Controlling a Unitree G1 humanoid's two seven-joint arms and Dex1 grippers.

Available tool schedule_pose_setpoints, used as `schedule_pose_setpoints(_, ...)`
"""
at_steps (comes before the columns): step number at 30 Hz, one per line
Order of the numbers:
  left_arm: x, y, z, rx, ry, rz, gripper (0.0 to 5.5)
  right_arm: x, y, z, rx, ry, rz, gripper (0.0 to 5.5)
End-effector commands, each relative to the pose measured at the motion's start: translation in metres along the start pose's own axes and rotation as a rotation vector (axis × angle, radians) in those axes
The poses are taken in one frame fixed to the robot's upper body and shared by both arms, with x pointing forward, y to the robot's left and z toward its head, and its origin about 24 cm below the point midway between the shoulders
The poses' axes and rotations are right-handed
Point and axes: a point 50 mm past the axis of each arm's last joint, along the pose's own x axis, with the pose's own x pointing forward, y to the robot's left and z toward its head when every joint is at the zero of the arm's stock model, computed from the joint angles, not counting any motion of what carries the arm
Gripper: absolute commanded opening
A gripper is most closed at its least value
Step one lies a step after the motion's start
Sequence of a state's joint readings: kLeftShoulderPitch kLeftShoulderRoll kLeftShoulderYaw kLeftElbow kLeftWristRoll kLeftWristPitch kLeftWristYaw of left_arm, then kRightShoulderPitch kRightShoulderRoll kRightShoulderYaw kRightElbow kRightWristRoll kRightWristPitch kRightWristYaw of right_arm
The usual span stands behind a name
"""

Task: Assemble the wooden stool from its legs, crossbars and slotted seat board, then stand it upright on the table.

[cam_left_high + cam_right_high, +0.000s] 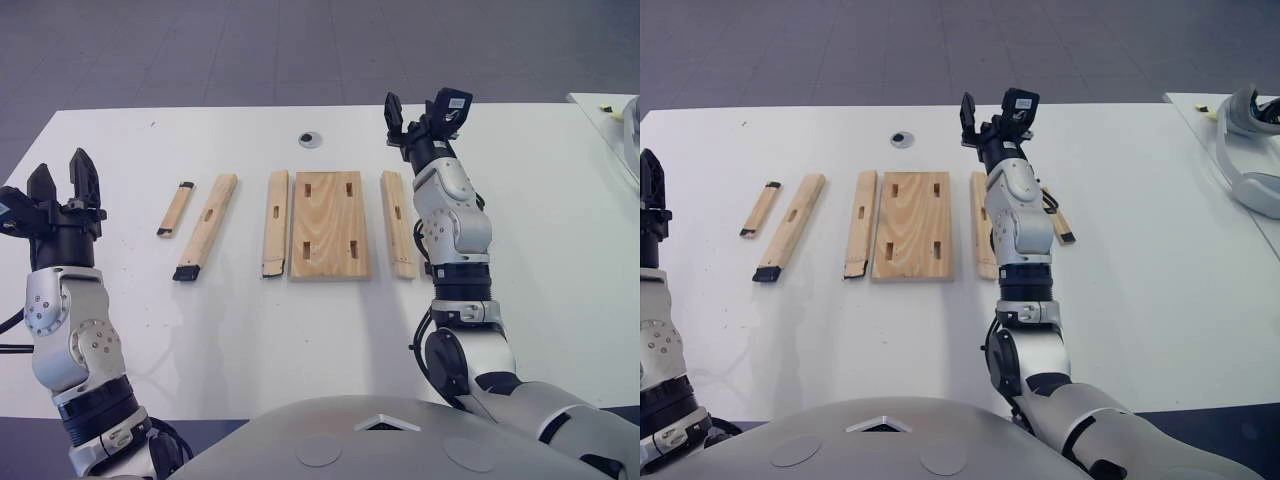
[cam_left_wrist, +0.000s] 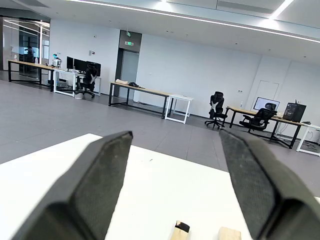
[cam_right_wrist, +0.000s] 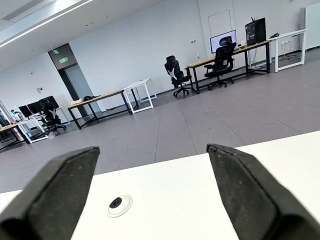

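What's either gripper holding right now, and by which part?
Nothing. The left gripper and right gripper are both open and empty. The wooden pieces lie on the table.

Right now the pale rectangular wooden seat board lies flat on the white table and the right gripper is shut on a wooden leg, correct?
No. The right gripper is open and holds nothing; the right wrist view shows its black fingers spread apart. The pale rectangular wooden seat board does lie flat on the white table.

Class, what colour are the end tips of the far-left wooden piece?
Black tips on the wooden piece, clearest in the left eye view.
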State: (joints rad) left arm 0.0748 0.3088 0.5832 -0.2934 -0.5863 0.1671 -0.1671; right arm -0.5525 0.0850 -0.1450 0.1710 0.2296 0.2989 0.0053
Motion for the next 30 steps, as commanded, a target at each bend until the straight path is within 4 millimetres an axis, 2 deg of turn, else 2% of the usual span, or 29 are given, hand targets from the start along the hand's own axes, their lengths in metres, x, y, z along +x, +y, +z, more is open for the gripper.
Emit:
schedule_pose_setpoints(1, -0.002, 0.005, 0.001, 0.039, 0.019, -0.015, 3.22, 0.002, 0.003, 0.007, -0.005, -0.023, 0.006, 4.02)
schedule_pose_setpoints(6, 0.001, 0.005, -0.002, 0.105, 0.066, -0.068, 3.22, 0.001, 0.004, 0.005, -0.004, -0.02, 0.002, 4.02)
schedule_pose_setpoints(10, 0.016, 0.012, -0.011, 0.228, 0.179, -0.19, 3.22, 0.0, 0.005, 0.004, -0.001, -0.016, 0.003, 4.02)
schedule_pose_setpoints(15, 0.042, 0.033, -0.039, 0.289, 0.466, -0.343, 3.22, 0.0, 0.006, 0.003, 0.002, -0.016, 0.002, 4.02)
schedule_pose_setpoints(18, 0.05, 0.043, -0.054, 0.288, 0.626, -0.427, 3.22, 0.0, 0.006, 0.002, 0.005, -0.017, 0.002, 4.02)
schedule_pose_setpoints(23, 0.037, 0.058, -0.088, 0.279, 0.889, -0.468, 3.22, -0.001, 0.005, 0.003, 0.004, -0.023, -0.006, 4.02)
schedule_pose_setpoints(27, 0.015, 0.072, -0.114, 0.323, 1.072, -0.415, 3.22, -0.001, 0.003, 0.005, -0.004, -0.028, -0.01, 4.02)
schedule_pose_setpoints(30, 0.009, 0.077, -0.124, 0.346, 1.121, -0.348, 2.72, -0.001, 0.003, 0.006, -0.009, -0.031, -0.013, 4.06)
